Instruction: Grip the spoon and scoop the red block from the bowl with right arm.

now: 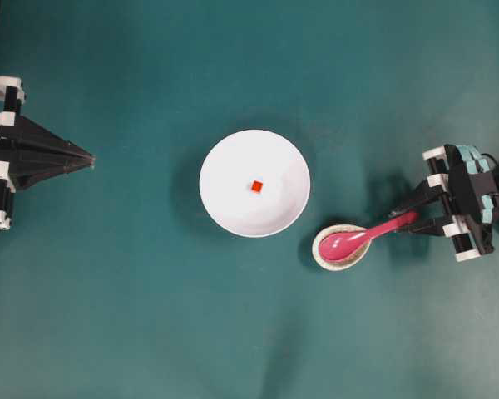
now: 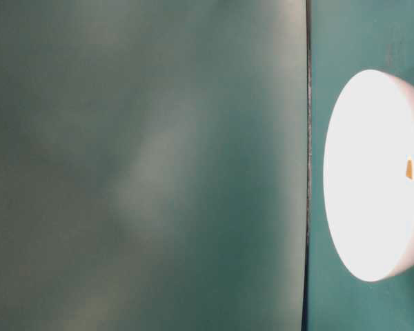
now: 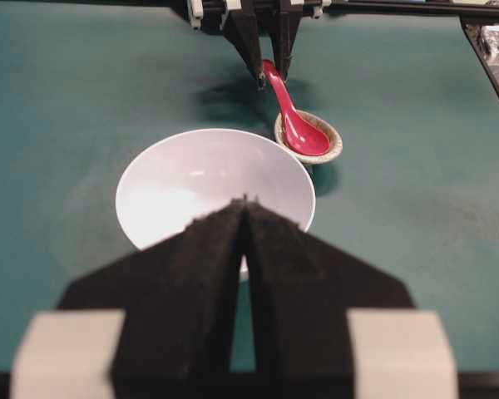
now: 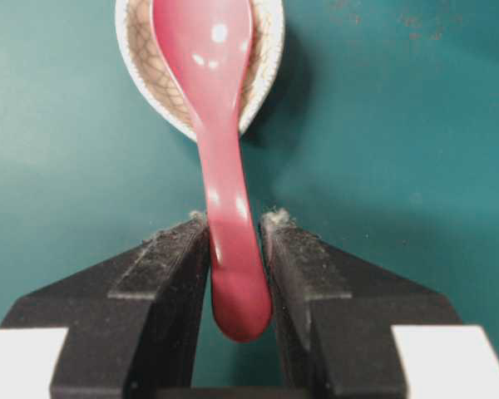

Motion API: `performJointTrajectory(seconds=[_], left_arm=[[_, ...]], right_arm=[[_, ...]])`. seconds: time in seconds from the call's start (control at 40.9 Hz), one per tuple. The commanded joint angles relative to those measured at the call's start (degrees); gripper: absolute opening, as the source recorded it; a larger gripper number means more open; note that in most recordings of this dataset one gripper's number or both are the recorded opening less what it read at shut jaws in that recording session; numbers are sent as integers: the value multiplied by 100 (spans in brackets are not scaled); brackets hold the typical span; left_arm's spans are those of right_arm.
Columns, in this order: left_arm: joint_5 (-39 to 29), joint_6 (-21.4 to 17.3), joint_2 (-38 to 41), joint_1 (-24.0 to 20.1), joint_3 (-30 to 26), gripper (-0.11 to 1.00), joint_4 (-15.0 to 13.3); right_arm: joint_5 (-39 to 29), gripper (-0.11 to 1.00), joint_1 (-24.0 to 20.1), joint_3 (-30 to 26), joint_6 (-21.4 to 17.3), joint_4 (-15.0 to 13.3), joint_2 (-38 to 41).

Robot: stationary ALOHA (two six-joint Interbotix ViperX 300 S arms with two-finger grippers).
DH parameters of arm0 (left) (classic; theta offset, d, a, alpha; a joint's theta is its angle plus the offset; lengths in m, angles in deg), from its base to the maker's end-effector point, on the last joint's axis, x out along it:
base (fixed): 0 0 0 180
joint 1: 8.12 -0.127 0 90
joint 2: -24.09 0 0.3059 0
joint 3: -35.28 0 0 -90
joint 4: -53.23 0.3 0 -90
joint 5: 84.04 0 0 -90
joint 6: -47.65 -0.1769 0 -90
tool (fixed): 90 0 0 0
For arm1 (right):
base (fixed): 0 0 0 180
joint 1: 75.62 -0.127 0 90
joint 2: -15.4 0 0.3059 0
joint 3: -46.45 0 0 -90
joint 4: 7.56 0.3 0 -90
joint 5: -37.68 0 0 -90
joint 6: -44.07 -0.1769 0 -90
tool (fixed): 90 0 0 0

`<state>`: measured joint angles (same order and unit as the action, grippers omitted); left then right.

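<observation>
The pink spoon (image 1: 362,237) lies with its scoop in a small speckled rest and its handle pointing right. My right gripper (image 1: 405,221) straddles the handle end. In the right wrist view both black fingers press against the handle of the spoon (image 4: 224,166), so the right gripper (image 4: 234,220) is shut on it. The tiny red block (image 1: 256,186) sits in the middle of the white bowl (image 1: 212,158), to the left of the spoon. My left gripper (image 1: 91,158) is shut at the far left, empty, pointing at the bowl (image 3: 191,179).
The speckled egg-shaped spoon rest (image 1: 324,253) stands just right of the bowl, below its lower right rim, and bears the scoop. Teal cloth covers the whole table. The table-level view shows the bowl (image 2: 366,172) and the block (image 2: 409,169) sideways.
</observation>
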<state>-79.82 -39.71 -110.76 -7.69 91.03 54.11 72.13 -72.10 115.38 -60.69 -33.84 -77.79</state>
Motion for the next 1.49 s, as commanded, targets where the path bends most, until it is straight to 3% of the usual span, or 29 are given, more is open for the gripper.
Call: performJointTrajectory(seconds=[0.0, 0.293, 0.611, 0.807, 0.929, 1.052, 1.174, 1.467], left_arm=[[9, 0, 44, -18, -132, 0, 9], [-18, 0, 44, -18, -132, 0, 9], [-26, -9, 44, -18, -132, 0, 9], [-26, -18, 44, -18, -132, 0, 9], [-26, -18, 44, -18, -132, 0, 9], [-26, -18, 44, -18, -132, 0, 9], [-26, -26, 44, -18, -132, 0, 9], [-185, -44, 70, -18, -123, 0, 9]], right_arm=[[53, 34, 18, -123, 9, 35, -35], [-325, 25, 18, -448, -167, 53, -606], [-2101, 25, 18, -1283, -475, 53, -1608], [-3832, 25, 9, -2303, -1257, 220, -1775], [-5194, 25, 9, -3023, -1705, 457, -1538], [-6126, 25, -35, -3621, -1731, 712, -1151], [-6451, 25, -114, -4078, -1723, 1107, -809], [-7242, 25, -281, -4799, -1723, 2347, -149]])
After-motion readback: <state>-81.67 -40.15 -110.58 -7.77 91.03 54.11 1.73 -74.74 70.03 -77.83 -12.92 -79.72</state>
